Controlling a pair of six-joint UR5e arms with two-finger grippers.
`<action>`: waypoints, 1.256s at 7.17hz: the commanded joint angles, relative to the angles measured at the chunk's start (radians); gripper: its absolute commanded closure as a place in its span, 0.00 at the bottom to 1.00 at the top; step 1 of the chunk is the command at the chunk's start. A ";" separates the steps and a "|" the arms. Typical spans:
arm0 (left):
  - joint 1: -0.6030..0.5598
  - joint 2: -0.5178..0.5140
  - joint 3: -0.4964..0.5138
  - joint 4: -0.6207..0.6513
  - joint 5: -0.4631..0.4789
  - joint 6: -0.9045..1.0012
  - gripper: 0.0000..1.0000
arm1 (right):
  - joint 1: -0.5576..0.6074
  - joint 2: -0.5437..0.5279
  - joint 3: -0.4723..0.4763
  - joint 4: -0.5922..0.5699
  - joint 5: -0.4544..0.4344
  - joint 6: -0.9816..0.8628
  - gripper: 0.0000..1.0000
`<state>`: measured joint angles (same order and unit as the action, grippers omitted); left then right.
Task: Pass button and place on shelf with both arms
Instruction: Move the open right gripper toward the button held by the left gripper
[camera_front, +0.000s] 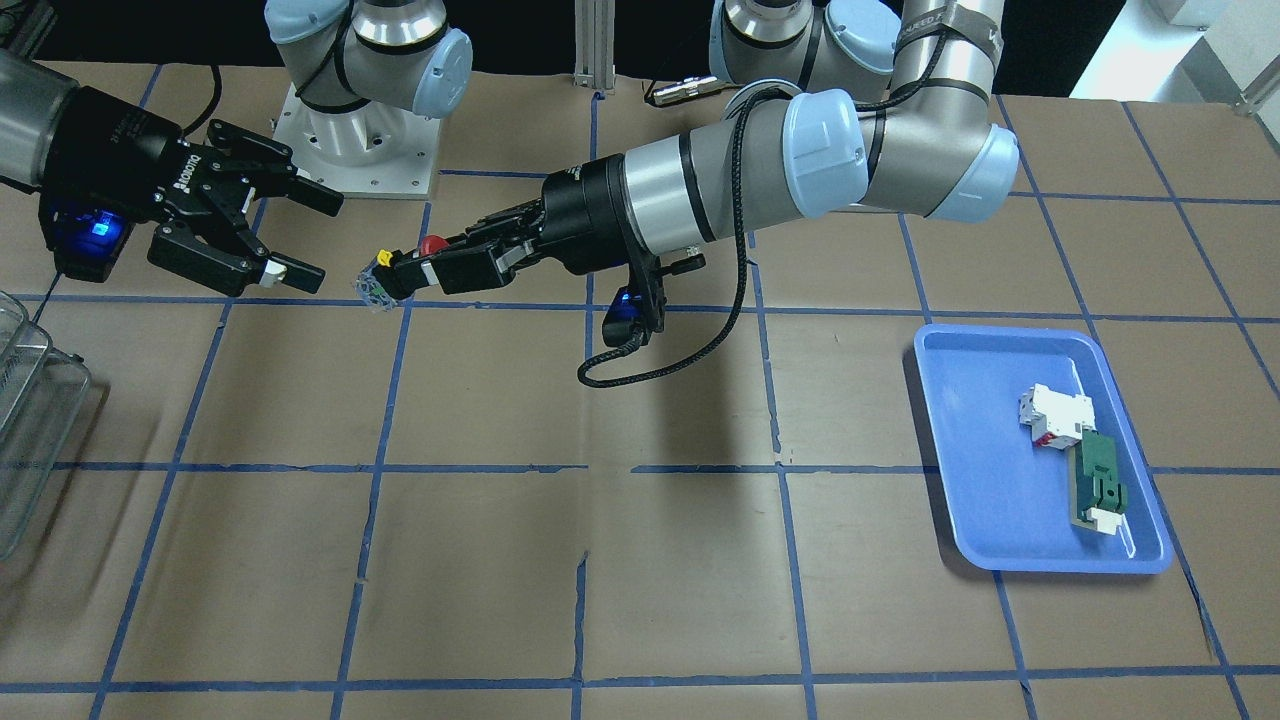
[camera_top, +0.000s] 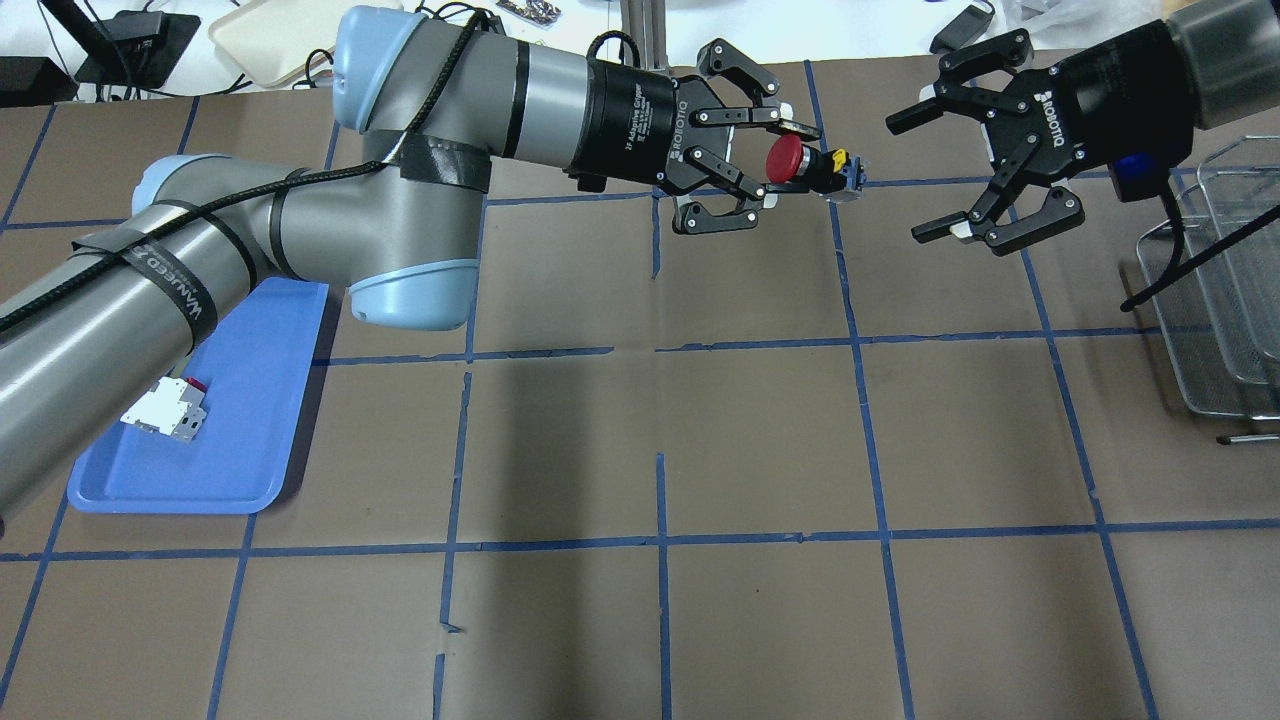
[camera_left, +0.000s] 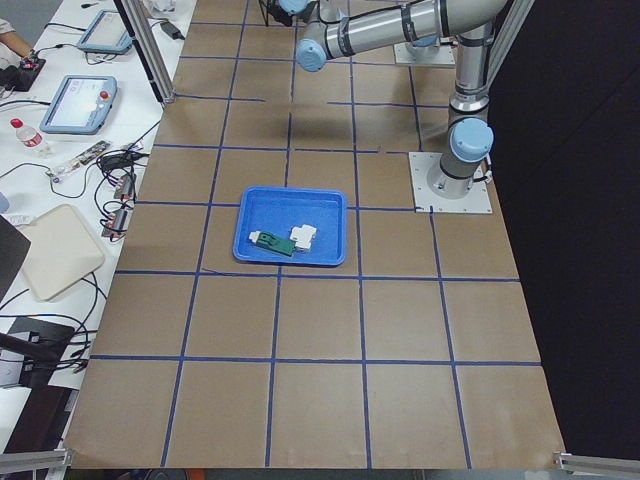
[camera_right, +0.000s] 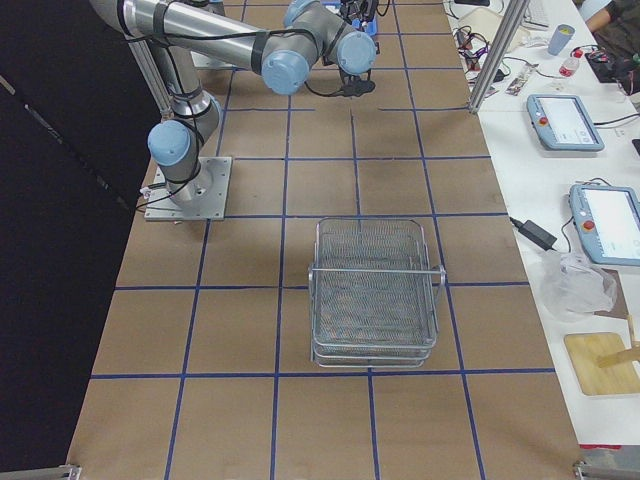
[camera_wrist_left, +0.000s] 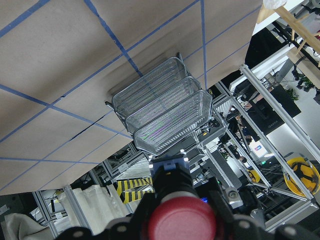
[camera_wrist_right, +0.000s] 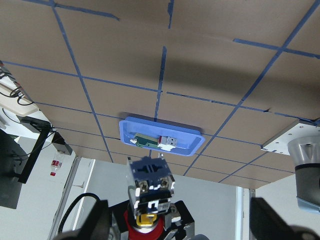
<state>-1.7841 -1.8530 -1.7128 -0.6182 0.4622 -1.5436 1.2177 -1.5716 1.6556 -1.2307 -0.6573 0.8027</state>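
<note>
You are about halfway through the job, I think. The button is up off the table (camera_top: 760, 450) and in the air, so the pick-up is done. The pass is not done yet. Putting the button on the shelf is not done yet either.

Your left arm (camera_top: 300, 220) reaches out across the table. Your right arm (camera_top: 1220, 50) points back at it. The shelf (camera_top: 1200, 340) stands behind the right jaws, well apart from them, and the button is not in it. The blue tray (camera_top: 260, 430) lies far behind the left jaws, with a white-and-red block (camera_top: 165, 410) in it.

The left gripper (camera_top: 782, 162) has its jaws closed on the button (camera_top: 812, 165). The red cap sits between those jaws. The black body with the yellow bit pokes out past the tips, toward the right jaws.

The right gripper (camera_top: 912, 178) has its jaws spread wide, and it holds nothing. Its tips are near the free end of the button but do not touch it. You can see a gap between them. The button points at the space between those wide jaws.

I think you now need to slide the right jaws over the free end and close them. Then the left jaws can let go, and you can carry the button to the shelf.
</note>
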 joint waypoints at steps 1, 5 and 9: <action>0.000 0.001 0.004 0.000 0.001 -0.003 0.98 | 0.000 -0.008 0.004 0.000 0.022 -0.057 0.00; 0.000 0.006 0.004 0.002 0.001 -0.003 0.97 | 0.008 -0.001 0.026 -0.030 0.077 -0.016 0.00; 0.002 0.006 0.004 0.002 0.003 -0.003 0.95 | 0.017 0.032 0.047 -0.144 0.068 0.115 0.00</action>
<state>-1.7836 -1.8470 -1.7089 -0.6168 0.4643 -1.5463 1.2289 -1.5435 1.6881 -1.3698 -0.5881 0.9041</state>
